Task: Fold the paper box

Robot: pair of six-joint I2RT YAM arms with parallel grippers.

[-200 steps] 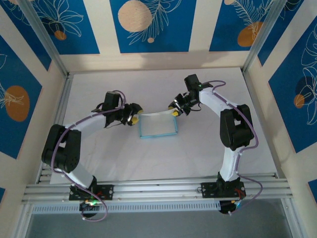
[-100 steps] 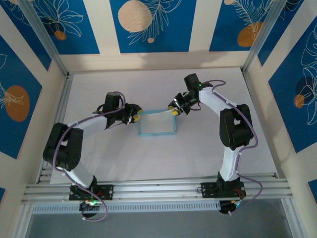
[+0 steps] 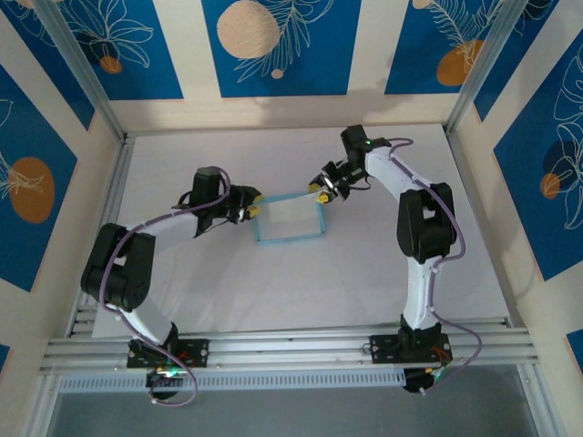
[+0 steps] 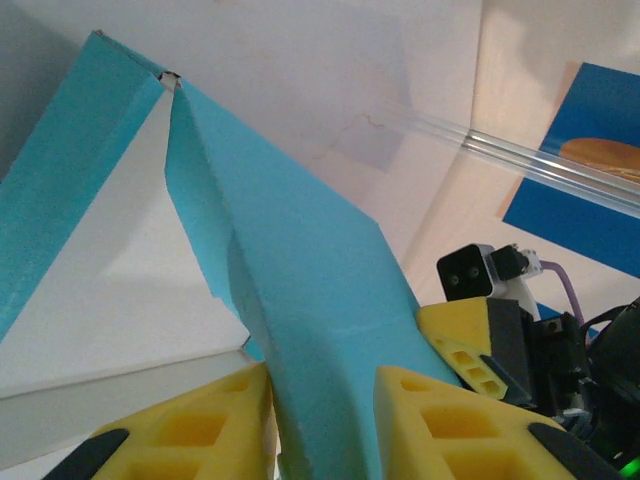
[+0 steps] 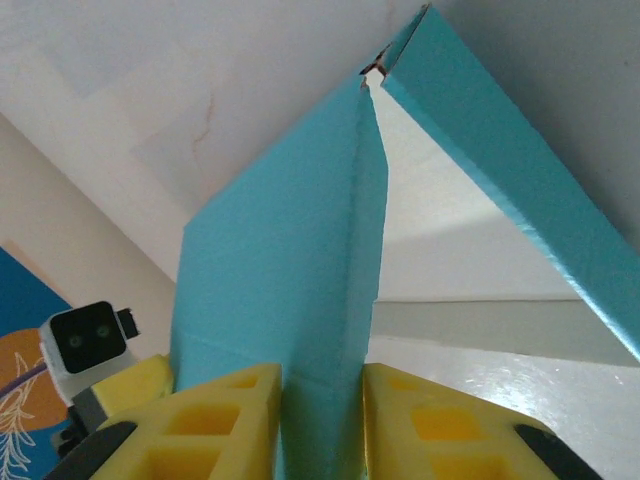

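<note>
Your left gripper [image 3: 248, 210] and right gripper [image 3: 320, 190] each clamp the box [image 3: 290, 223] by its far wall. It runs between them.

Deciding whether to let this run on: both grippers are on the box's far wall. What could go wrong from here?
1. The left gripper and right gripper both pinch the same far wall of the paper box. Uneven pulls could crease or tear the thin card.
2. The corner shows a small gap between the walls, so the fold looks unlocked and may spring open on release.
</note>
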